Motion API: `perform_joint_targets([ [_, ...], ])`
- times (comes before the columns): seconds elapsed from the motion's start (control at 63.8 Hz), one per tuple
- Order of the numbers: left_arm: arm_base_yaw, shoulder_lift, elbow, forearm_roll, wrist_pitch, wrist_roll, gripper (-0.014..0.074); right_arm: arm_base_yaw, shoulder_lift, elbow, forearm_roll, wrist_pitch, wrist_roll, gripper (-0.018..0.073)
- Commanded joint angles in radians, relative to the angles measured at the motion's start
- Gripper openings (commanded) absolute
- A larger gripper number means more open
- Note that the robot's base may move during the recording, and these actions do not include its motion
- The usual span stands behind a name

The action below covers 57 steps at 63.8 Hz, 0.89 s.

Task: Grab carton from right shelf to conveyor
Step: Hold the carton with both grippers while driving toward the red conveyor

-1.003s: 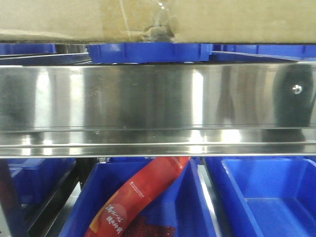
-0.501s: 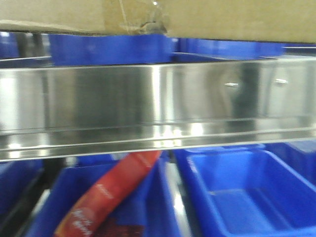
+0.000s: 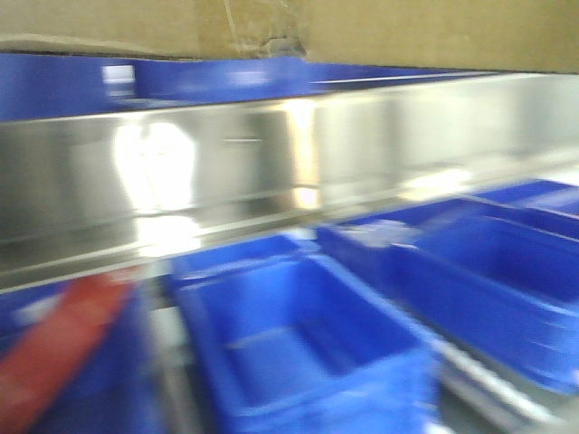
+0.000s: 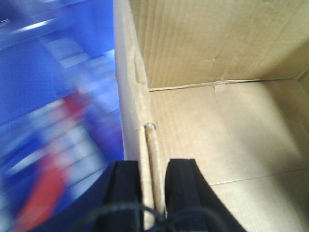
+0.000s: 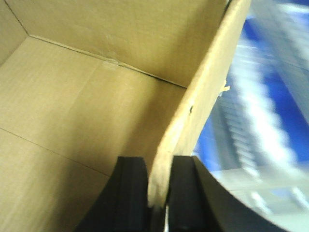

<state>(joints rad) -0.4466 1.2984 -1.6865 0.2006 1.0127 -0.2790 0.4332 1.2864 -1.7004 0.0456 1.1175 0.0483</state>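
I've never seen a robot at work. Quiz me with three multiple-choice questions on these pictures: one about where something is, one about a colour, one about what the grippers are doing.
1. In the front view, where is the carton relative to the steel shelf rail?
A) above it
B) below it
C) nowhere in view

2. What colour are the bins under the rail?
A) green
B) yellow
C) blue

3. What are the left gripper and right gripper doing?
A) both hang open, clear of the carton
B) each is shut on a side wall of the carton
C) both press flat against the rail

Answers:
1 A: brown cardboard fills the top edge, over the rail.
2 C: the bins show blue despite the blur.
3 B: each wrist view shows a cardboard wall pinched between the black jaws.
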Motion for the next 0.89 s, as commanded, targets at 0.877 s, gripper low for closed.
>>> perform_joint_targets([
  [0.877,-0.008,-0.005,-0.006,-0.056,-0.091,0.007,-0.0018,0.005,-0.004,-0.003,0.077,-0.057,-0.026,-0.0069],
])
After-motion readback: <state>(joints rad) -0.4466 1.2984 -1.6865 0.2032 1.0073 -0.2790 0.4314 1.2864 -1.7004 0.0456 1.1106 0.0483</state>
